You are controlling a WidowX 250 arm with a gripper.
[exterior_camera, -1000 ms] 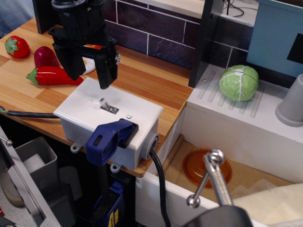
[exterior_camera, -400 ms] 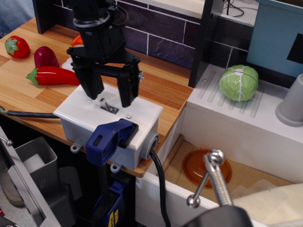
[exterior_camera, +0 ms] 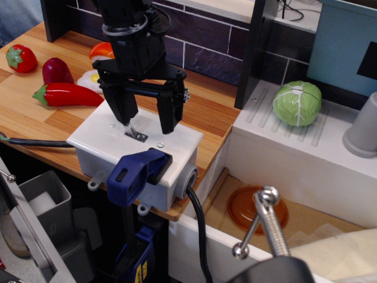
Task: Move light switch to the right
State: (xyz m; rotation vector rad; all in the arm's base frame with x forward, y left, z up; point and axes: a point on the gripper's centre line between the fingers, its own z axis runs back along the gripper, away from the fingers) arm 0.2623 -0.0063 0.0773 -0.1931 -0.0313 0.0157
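Note:
The light switch (exterior_camera: 135, 132) is a small silver toggle lever on a metal plate, on top of a white plastic box (exterior_camera: 177, 147) at the counter's front edge. My black gripper (exterior_camera: 147, 121) hangs open just above the box top. Its left finger (exterior_camera: 126, 109) stands right at the lever's left side, seemingly touching it. Its right finger (exterior_camera: 166, 113) hangs over the box to the right of the lever. The lever's upper end is partly hidden by the left finger. A blue clamp handle (exterior_camera: 134, 173) grips the box's front edge.
A red pepper (exterior_camera: 66, 94), a purple vegetable (exterior_camera: 56, 70) and a tomato (exterior_camera: 20, 58) lie on the wooden counter to the left. A black cable (exterior_camera: 199, 236) leaves the box. A green cabbage (exterior_camera: 297, 103), a grey cup (exterior_camera: 362, 127) and an orange plate (exterior_camera: 255, 209) are to the right.
My gripper has moved right and down over the box. The left finger has come up against the lever, and the right finger is now past the lever's right side.

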